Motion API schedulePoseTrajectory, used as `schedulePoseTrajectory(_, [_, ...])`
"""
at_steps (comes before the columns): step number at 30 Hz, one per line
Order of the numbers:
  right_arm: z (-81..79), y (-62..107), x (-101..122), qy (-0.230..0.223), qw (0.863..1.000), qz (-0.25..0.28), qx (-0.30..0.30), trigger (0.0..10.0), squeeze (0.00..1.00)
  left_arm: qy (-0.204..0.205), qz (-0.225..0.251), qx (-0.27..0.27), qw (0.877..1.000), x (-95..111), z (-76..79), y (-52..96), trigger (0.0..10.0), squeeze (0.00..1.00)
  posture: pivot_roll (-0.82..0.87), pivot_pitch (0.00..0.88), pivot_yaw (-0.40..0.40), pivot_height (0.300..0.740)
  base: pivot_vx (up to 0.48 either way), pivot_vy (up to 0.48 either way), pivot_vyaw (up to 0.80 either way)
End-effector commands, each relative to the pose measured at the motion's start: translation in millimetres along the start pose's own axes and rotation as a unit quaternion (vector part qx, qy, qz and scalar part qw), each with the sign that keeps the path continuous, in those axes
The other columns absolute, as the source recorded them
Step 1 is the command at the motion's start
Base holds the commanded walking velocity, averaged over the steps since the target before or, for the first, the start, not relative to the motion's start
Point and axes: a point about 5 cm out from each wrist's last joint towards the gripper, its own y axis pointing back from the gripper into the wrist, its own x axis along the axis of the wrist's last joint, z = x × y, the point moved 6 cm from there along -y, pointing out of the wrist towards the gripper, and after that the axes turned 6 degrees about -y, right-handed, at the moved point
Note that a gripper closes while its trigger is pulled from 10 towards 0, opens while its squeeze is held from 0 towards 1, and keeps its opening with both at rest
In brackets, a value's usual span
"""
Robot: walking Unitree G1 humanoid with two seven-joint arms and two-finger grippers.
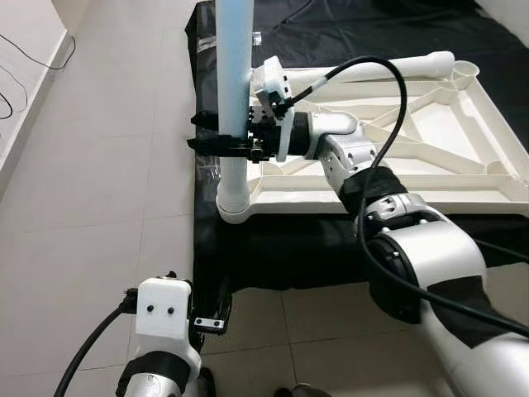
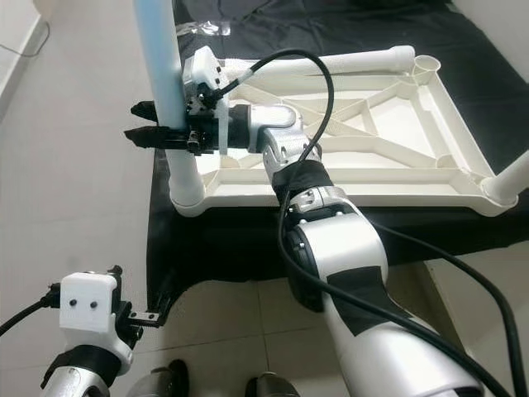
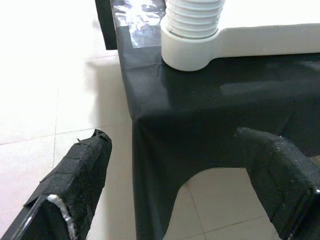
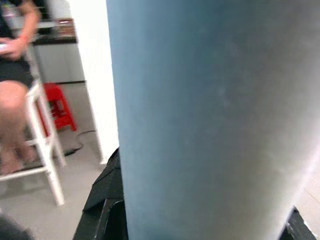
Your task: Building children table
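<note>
1. The light blue table leg [image 1: 233,74] stands straight up in the round corner socket [image 1: 233,205] of the white table top [image 1: 463,124]. The table top lies upside down, so its ribs face up.
2. The table top rests on a black sheet [image 1: 273,248] spread over a raised work table on the pale tiled floor [image 1: 107,182]. The corner with the leg is near the sheet's edge, on the robot's left side.
3. The right gripper [image 1: 216,132] reaches across from the right and is clamped on the table leg, a bit above the socket. One black finger sits on each side of the leg, and the tips poke out past it.
4. In the right wrist view the leg [image 4: 210,115] is very close and blurry, with the black fingers [image 4: 102,200] just showing at its sides.
5. A second white leg [image 1: 388,68] lies flat along the far edge of the table top, with an empty socket [image 1: 463,73] beside its end. In the right eye view another white leg [image 2: 514,178] sticks up at the near right corner.
6. The left gripper [image 3: 185,185] hangs low near the front edge of the sheet, not touching anything. Its two black fingers [image 3: 75,180] are spread well apart, with nothing between them.
7. In the left wrist view the ribbed bottom of the leg [image 3: 194,17] sits in the socket.
8. In the right wrist view a person [image 4: 15,90] sits on a white stool [image 4: 42,145] far behind, next to a small red stool [image 4: 60,107].
9. A thin black cable [image 1: 25,58] lies on the floor by the wall.
</note>
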Motion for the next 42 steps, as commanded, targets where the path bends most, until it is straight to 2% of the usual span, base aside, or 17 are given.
schedulePoseTrajectory(1, [-4.9,-2.5,-50.3,-0.054,0.997,-0.061,-0.017,10.0,0.00,-0.004,-0.012,0.001,1.000,-6.8,-0.3,0.4,10.0,0.00,0.11,0.297,-0.073,0.740,0.000,0.000,0.00])
schedulePoseTrajectory(9, [8.1,-4.3,-53.6,-0.056,0.993,-0.036,-0.093,10.0,0.00,-0.008,-0.008,0.004,1.000,-5.2,-3.0,0.4,10.0,0.00,0.11,0.289,-0.077,0.740,0.000,0.000,0.00])
schedulePoseTrajectory(12, [17.0,-4.7,-49.2,-0.052,0.989,-0.011,-0.141,10.0,0.00,-0.010,-0.006,0.007,1.000,-4.5,-4.9,-0.5,10.0,0.00,0.11,0.279,-0.076,0.740,0.000,0.000,0.00])
schedulePoseTrajectory(19, [24.4,-5.9,-50.3,-0.049,0.982,-0.015,-0.184,10.0,0.00,-0.012,-0.005,0.008,1.000,-4.3,-5.4,-0.8,10.0,0.00,0.11,0.279,-0.076,0.740,0.000,0.000,0.00])
schedulePoseTrajectory(22, [42.1,-0.1,-64.0,-0.036,0.955,-0.060,-0.289,10.0,0.00,-0.014,-0.004,0.010,1.000,-4.2,-7.8,-1.2,10.0,0.00,0.11,0.273,-0.074,0.740,0.000,0.000,0.00])
schedulePoseTrajectory(24, [46.6,2.0,-69.8,-0.032,0.943,-0.080,-0.320,10.0,0.00,-0.015,-0.003,0.011,1.000,-3.9,-8.6,-1.5,10.0,0.00,0.11,0.271,-0.075,0.740,0.000,0.000,0.00])
schedulePoseTrajectory(25, [46.6,2.0,-69.8,-0.032,0.943,-0.080,-0.320,10.0,0.00,-0.015,-0.003,0.011,1.000,-3.9,-8.6,-1.5,10.0,0.00,0.11,0.271,-0.075,0.740,0.000,0.000,0.00])
schedulePoseTrajectory(27, [50.1,2.4,-75.1,-0.025,0.930,-0.101,-0.353,10.0,0.00,-0.016,-0.003,0.012,1.000,-3.9,-9.2,-1.9,10.0,0.00,0.11,0.271,-0.075,0.740,0.000,0.000,0.00])
schedulePoseTrajectory(28, [50.1,2.4,-75.1,-0.025,0.930,-0.101,-0.353,10.0,0.00,-0.016,-0.003,0.012,1.000,-3.9,-9.2,-1.9,10.0,0.00,0.11,0.271,-0.075,0.740,0.000,0.000,0.00])
schedulePoseTrajectory(30, [54.9,5.7,-78.7,-0.024,0.913,-0.117,-0.391,10.0,0.00,-0.017,-0.002,0.012,1.000,-3.8,-9.3,-2.4,10.0,0.00,0.11,0.269,-0.077,0.740,0.000,0.000,0.00])
schedulePoseTrajectory(31, [54.9,5.7,-78.7,-0.024,0.913,-0.117,-0.391,10.0,0.00,-0.017,-0.002,0.012,1.000,-3.8,-9.3,-2.4,10.0,0.00,0.11,0.269,-0.077,0.740,0.000,0.000,0.00])
schedulePoseTrajectory(33, [63.4,15.6,-84.2,-0.021,0.874,-0.138,-0.466,10.0,0.00,-0.018,-0.001,0.013,1.000,-3.7,-10.1,-3.5,10.0,0.00,0.10,0.270,-0.079,0.740,0.000,0.000,0.00])
schedulePoseTrajectory(34, [63.4,15.6,-84.2,-0.021,0.874,-0.138,-0.466,10.0,0.00,-0.018,-0.001,0.013,1.000,-3.7,-10.1,-3.5,10.0,0.00,0.10,0.270,-0.079,0.740,0.000,0.000,0.00])
schedulePoseTrajectory(36, [67.2,22.4,-86.5,-0.043,0.841,-0.126,-0.524,10.0,0.00,-0.020,0.000,0.015,1.000,-3.5,-11.1,-4.5,10.0,0.00,0.11,0.271,-0.080,0.740,0.000,0.000,0.00])
schedulePoseTrajectory(37, [67.2,22.4,-86.5,-0.043,0.841,-0.126,-0.524,10.0,0.00,-0.020,0.000,0.015,1.000,-3.5,-11.1,-4.5,10.0,0.00,0.11,0.271,-0.080,0.740,0.000,0.000,0.00])
schedulePoseTrajectory(41, [69.3,41.4,-97.8,-0.129,0.765,-0.082,-0.625,10.0,0.00,-0.020,0.001,0.016,1.000,-3.2,-13.0,-5.9,10.0,0.00,0.11,0.274,-0.084,0.740,0.000,0.000,0.00])
schedulePoseTrajectory(42, [69.3,41.4,-97.8,-0.129,0.765,-0.082,-0.625,10.0,0.00,-0.020,0.001,0.016,1.000,-3.2,-13.0,-5.9,10.0,0.00,0.11,0.274,-0.084,0.740,0.000,0.000,0.00])
